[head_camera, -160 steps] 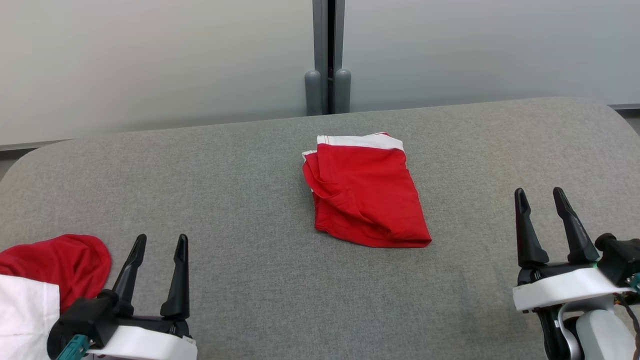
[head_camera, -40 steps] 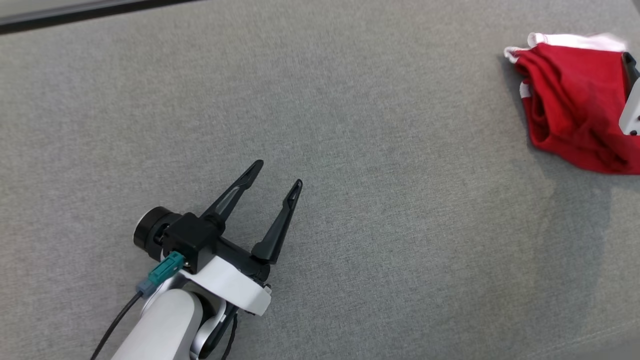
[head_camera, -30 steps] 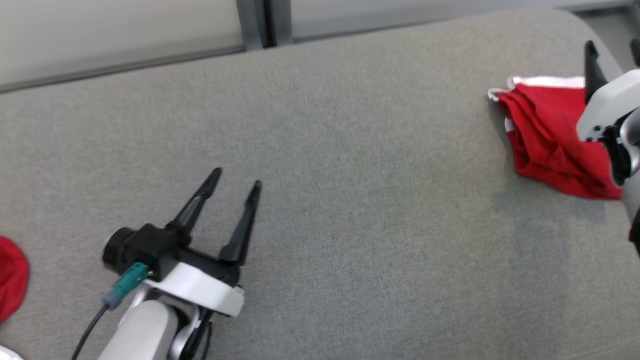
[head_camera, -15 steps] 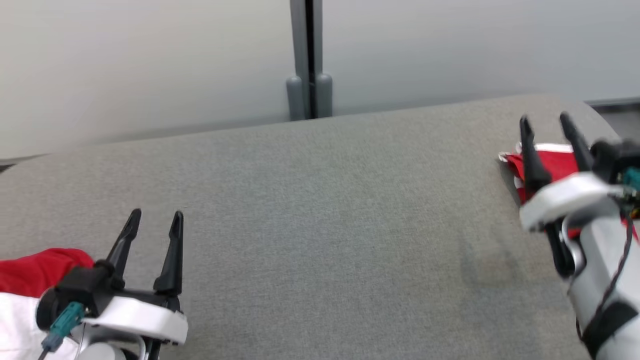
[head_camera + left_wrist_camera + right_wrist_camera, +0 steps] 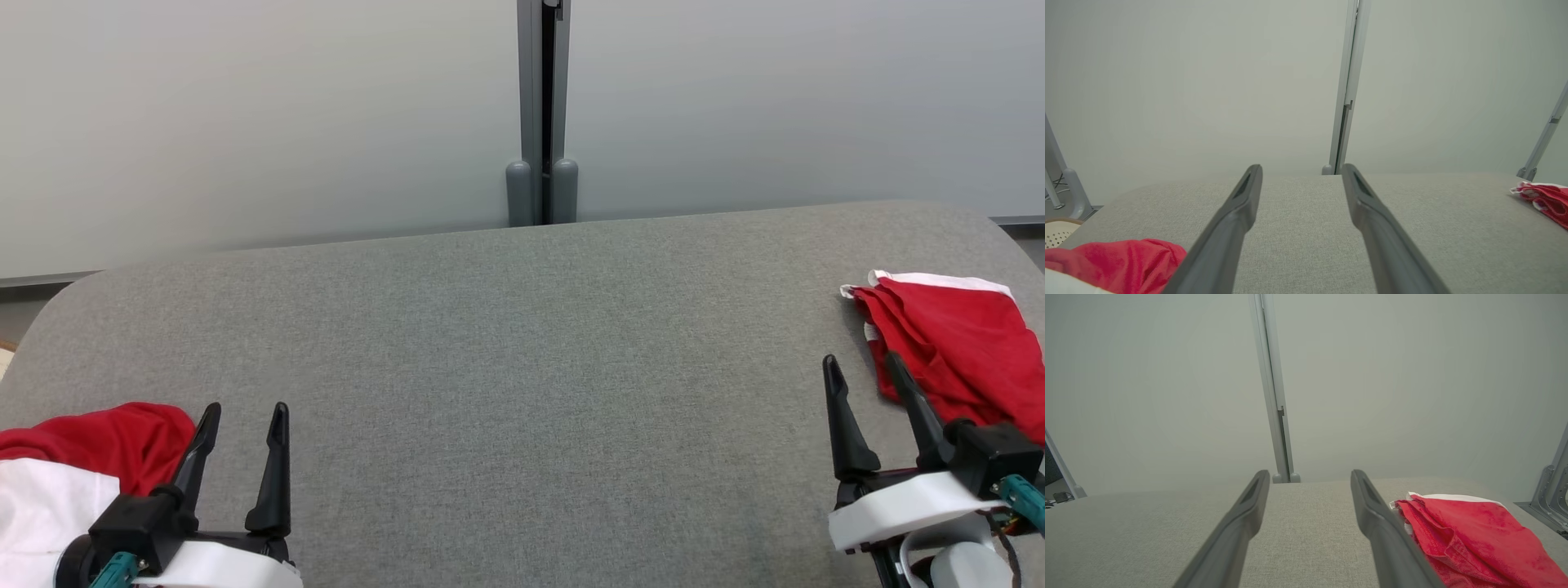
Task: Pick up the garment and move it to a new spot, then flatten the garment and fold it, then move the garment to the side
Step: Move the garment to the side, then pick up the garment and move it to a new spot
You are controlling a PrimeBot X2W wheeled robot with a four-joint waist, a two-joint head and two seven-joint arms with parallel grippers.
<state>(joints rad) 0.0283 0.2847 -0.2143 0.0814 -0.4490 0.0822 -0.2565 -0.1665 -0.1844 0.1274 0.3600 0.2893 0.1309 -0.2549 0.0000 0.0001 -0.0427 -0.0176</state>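
Red folded shorts [image 5: 955,343] with a white waistband lie flat at about 3 o'clock on the grey fabric tabletop [image 5: 522,367], close to its right edge, with the waistband on the far side. From my right pincer [image 5: 861,359] they sit at roughly 1 o'clock, just past my outer finger. In the head view that fingertip overlaps the near hem, though I cannot tell whether it touches the cloth or hangs above it. My right wrist camera shows the shorts [image 5: 1474,535] just to the right of the right-hand finger, none of the fabric between the two. That pincer [image 5: 1310,473] stands spread wide and holds nothing.

My left pincer [image 5: 246,408] is at about 7 o'clock on the table, well apart from the shorts, fingers likewise parted and empty. Through the left wrist camera the shorts [image 5: 1545,200] are a small red heap far off at 3 o'clock. Just beside my left pincer, at its 9 o'clock, lies another red cloth [image 5: 106,441] with a white cloth [image 5: 41,506] next to it.
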